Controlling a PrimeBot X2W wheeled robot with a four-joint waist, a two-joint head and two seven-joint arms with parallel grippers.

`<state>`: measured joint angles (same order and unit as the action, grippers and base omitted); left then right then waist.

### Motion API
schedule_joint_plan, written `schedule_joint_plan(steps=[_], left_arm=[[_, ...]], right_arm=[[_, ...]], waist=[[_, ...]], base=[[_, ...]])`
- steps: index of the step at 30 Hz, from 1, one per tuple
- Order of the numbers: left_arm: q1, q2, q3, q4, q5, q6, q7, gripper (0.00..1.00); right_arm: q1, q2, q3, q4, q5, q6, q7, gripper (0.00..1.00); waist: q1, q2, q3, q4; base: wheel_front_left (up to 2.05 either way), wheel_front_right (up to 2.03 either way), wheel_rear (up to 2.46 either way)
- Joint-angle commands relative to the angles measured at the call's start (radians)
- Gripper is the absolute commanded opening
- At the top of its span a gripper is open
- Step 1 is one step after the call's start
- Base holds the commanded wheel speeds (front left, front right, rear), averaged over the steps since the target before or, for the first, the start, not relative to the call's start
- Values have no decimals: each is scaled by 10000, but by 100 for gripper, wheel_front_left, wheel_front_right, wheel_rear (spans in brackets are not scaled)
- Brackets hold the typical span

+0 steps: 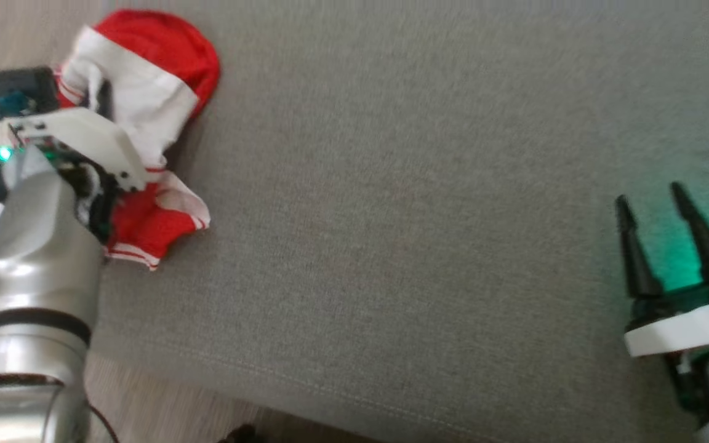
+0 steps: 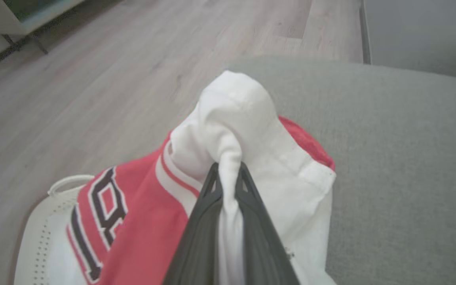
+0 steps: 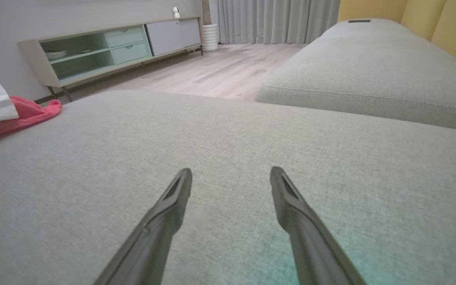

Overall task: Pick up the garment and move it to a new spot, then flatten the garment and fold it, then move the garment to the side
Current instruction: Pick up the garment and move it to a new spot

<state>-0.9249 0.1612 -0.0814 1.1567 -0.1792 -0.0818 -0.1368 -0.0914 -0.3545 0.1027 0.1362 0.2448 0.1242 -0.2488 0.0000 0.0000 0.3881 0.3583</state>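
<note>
**Red and white, caught in a tight pinch**

Pinching a bunched white fold of the crumpled red-and-white sports garment (image 2: 232, 118) with the two long dark fingers of the left gripper (image 2: 228, 174), pressed almost together around that one twist of cloth. Lying heaped at the far left corner of the broad grey woven-fabric sofa cushion (image 1: 391, 215), close by its left edge, with pale wood-plank floor (image 2: 133, 59) just beyond. Showing black block lettering outlined in white on a red panel and red piping along a white band, with a separate perforated white basket beside the cushion. From the head, covered over the near part of the heap by the silver left forearm (image 1: 34, 246), hiding the fingers there.

Well apart from the garment, over the near right part of the cushion: the right gripper (image 1: 650, 195), spread wide, empty, above bare grey weave tinged with a green glow. Along those fingers, looking out on a second grey cushion (image 3: 370, 63) across a gap of floor, a low pale sideboard (image 3: 105, 47) with green drawers against the wall, and grey curtains (image 3: 271, 19).
</note>
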Motion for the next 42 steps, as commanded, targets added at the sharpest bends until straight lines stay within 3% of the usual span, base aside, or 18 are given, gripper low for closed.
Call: schedule_joint_plan(steps=[1, 8, 15, 20, 27, 30, 37, 42], left_arm=[[-508, 691, 134, -347, 89, -54, -200, 0], [-1210, 1046, -647, -835, 490, -368, -344, 0], [-1392, 1041, -1480, -1768, 461, -478, -40, 0], [-1200, 776, -2333, -2755, -206, -485, 430, 0], [-845, 571, -3636, -4273, -1095, -487, 956, 0], [-514, 139, -4343, -4761, -1477, -488, 995, 0], [557, -699, -5538, -4479, -1692, -488, 891, 0], [1343, -969, -6068, -3976, -1806, -466, 530, 0]], right_arm=[[86, -16, 238, -199, -17, 65, -114, 100], [133, 1106, 621, 25, 29, 65, -127, 100], [152, 1864, 1137, 19, 53, 65, -128, 100], [140, 2166, 1424, 70, 84, 65, -129, 100], [-328, 2480, 1928, 73, 214, 65, -129, 100], [-534, 2591, 2047, 37, 277, 65, -129, 100], [-771, 2761, 1870, -199, 375, 65, -129, 100], [-859, 2881, 1762, -253, 404, 65, -129, 100]], waist=[[0, 0, -699, -240], [0, 0, -2461, -1276], [0, 0, -3582, -3066], [0, 0, -3816, -4552], [0, 0, -3428, -6394], [0, 0, -2899, -7114], [0, 0, -1446, -7714], [0, 0, -1040, -7774]], base=[[0, 0, 0], [0, 0, 0], [0, 0, 0], [0, 0, 0], [0, 0, 0], [0, 0, 0], [0, 0, 0], [0, 0, 0]])
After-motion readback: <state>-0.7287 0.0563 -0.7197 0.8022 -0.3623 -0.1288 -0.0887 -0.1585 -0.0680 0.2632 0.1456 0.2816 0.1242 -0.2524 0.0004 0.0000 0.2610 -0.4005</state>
